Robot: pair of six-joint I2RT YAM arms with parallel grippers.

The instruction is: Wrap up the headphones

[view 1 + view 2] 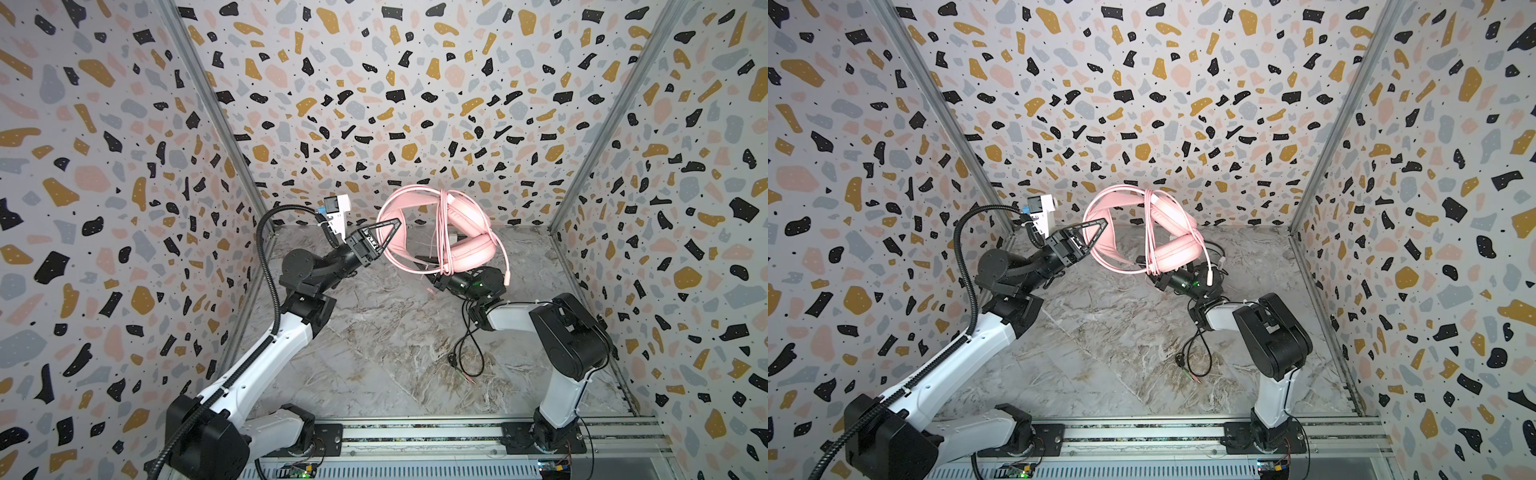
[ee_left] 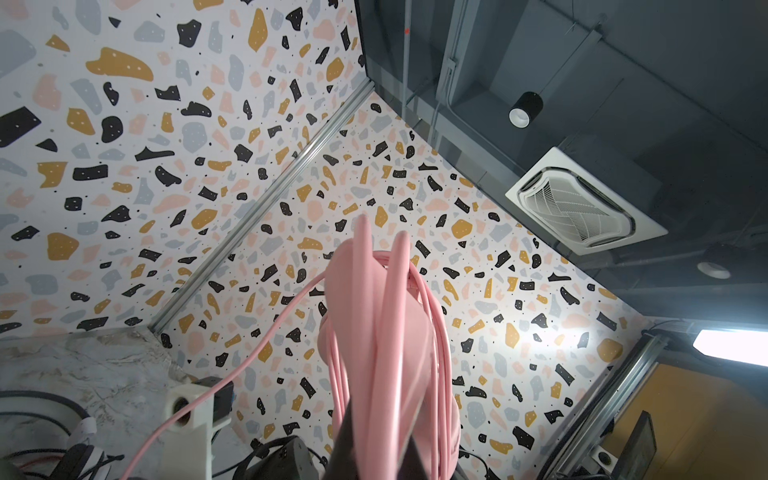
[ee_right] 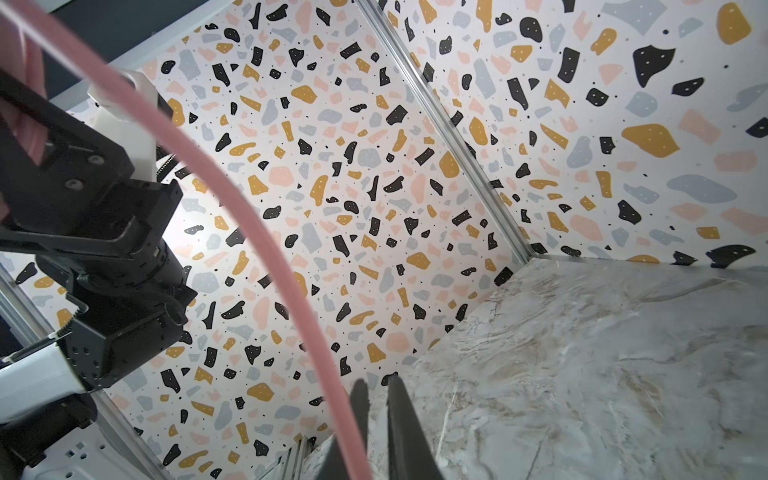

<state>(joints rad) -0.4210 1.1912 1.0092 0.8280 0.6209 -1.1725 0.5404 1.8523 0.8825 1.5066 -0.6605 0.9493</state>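
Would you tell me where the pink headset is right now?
In both top views the pink headset hangs above the table near the back wall, held up by the left gripper, with the right gripper close by its earcups.

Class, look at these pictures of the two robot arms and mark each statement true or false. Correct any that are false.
1. The pink over-ear headphones lie flat on the grey marble table. False: the left gripper is clamped on their headband and holds them in the air above the table.
2. A pink cable is looped several times around the headphones. True.
3. A thin black cable lies on the table near the right arm. True.
4. The right gripper clamps an earcup from above. False: it sits below the headphones, with its jaws slightly apart and nothing between them.
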